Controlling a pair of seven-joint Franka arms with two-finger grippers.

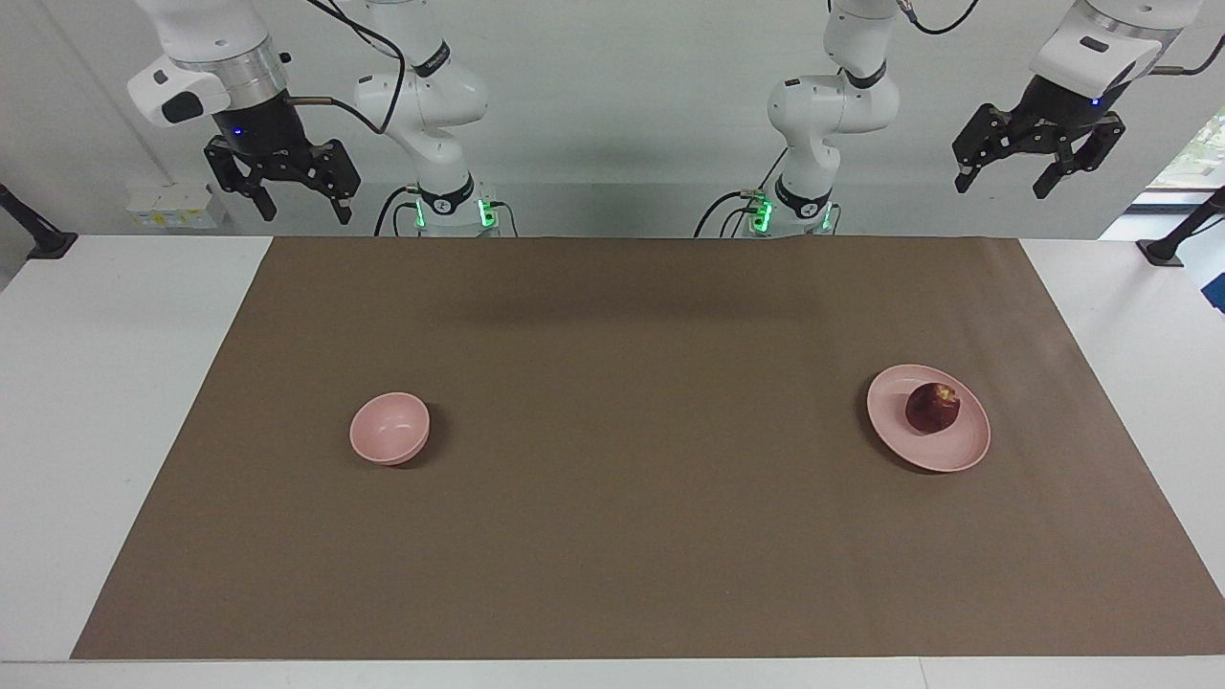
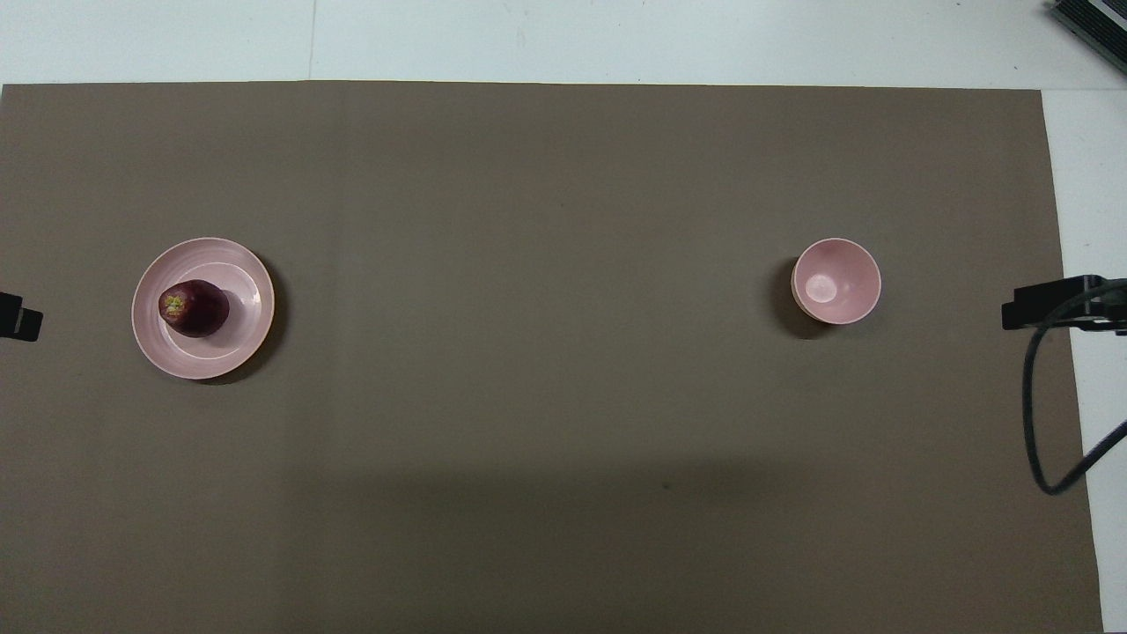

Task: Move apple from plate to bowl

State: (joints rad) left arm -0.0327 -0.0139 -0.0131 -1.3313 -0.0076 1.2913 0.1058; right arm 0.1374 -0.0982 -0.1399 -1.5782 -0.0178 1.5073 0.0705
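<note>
The dark red apple [image 1: 933, 407] [image 2: 194, 308] lies on the flat pink plate [image 1: 888, 386] [image 2: 245, 339] toward the left arm's end of the table. The small deep pink bowl [image 1: 389, 428] [image 2: 836, 280] stands empty toward the right arm's end. My left gripper [image 1: 1001, 184] is open and empty, raised high by the table's edge at the robots' end. My right gripper [image 1: 304, 211] is open and empty, raised likewise at its own end. Both are well apart from the plate and the bowl.
A brown mat [image 1: 612, 536] covers most of the white table, and plate and bowl stand on it. A black cable [image 2: 1039, 423] hangs from the right arm at the mat's edge. Small white boxes [image 1: 177, 206] sit near the right gripper.
</note>
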